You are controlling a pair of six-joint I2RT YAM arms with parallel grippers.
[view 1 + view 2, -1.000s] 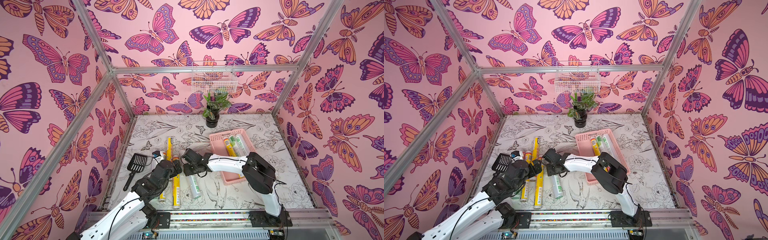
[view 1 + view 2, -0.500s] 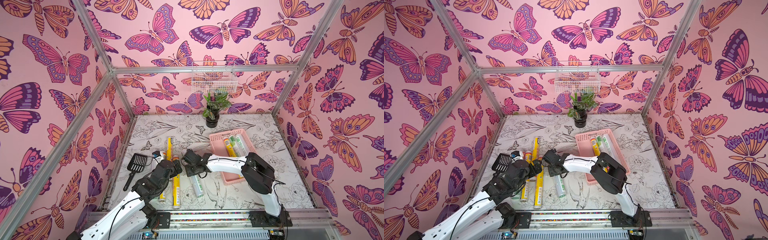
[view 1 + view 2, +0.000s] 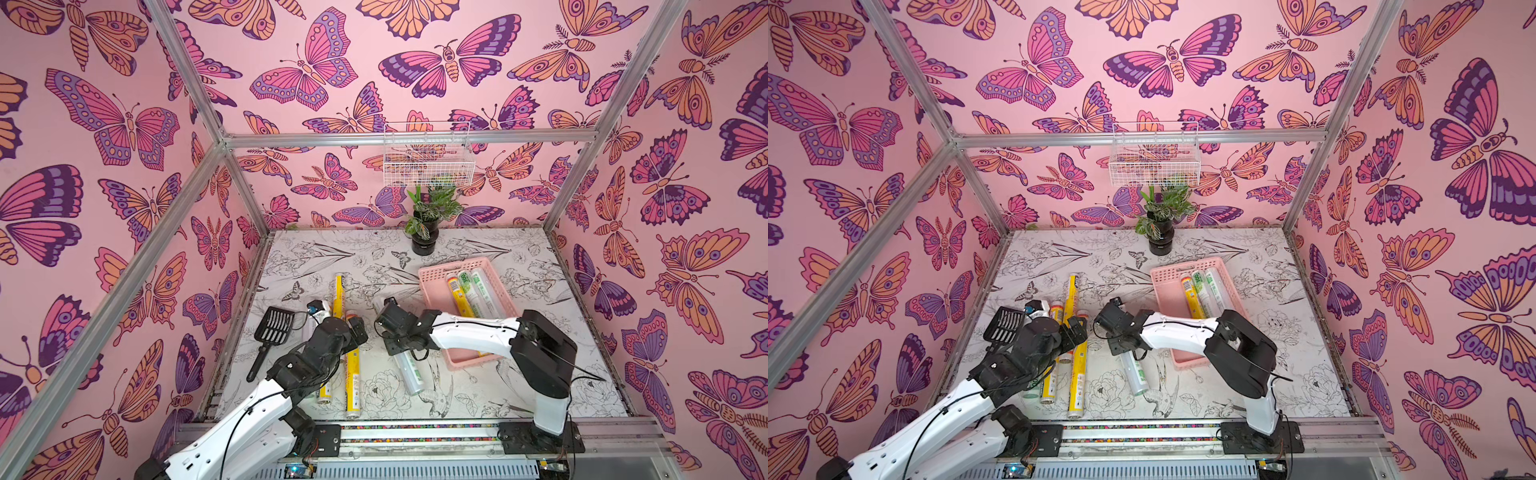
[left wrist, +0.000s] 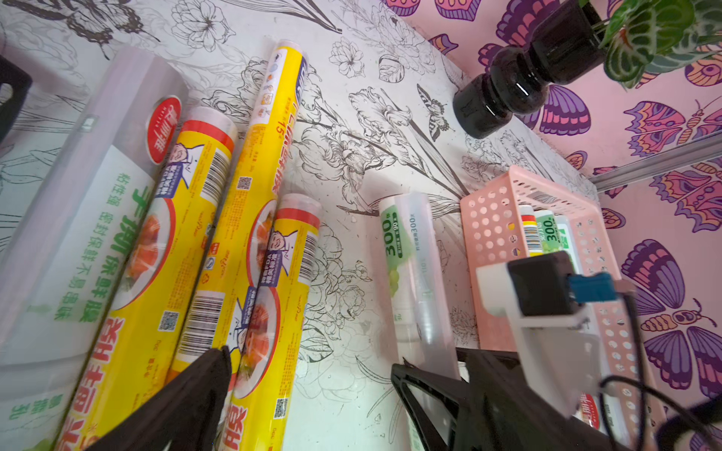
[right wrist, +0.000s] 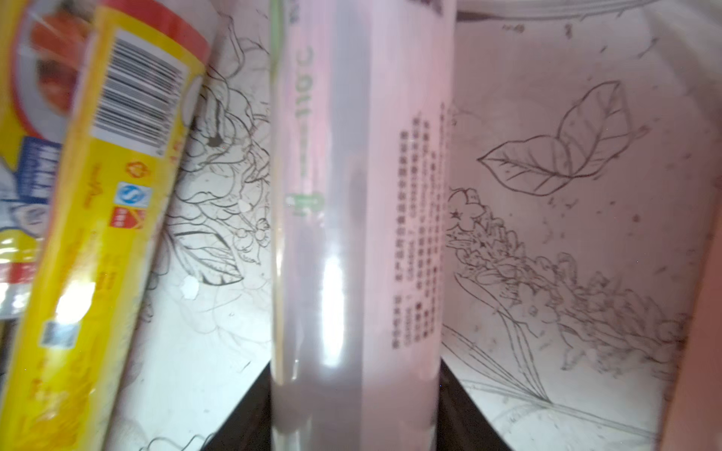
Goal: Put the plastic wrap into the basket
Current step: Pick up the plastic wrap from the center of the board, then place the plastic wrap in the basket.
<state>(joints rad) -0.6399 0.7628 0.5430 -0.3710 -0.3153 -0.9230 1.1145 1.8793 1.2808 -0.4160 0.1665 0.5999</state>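
Three rolls (image 3: 471, 293) lie in the basket (image 3: 453, 267), other rolls (image 3: 353, 374) left of it.

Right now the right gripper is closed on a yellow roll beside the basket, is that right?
Only the colour is wrong. The right gripper is closed on a white roll with green print, not a yellow one, beside the basket. The right wrist view shows it between the jaws, while a yellow roll lies apart from them, ungripped.
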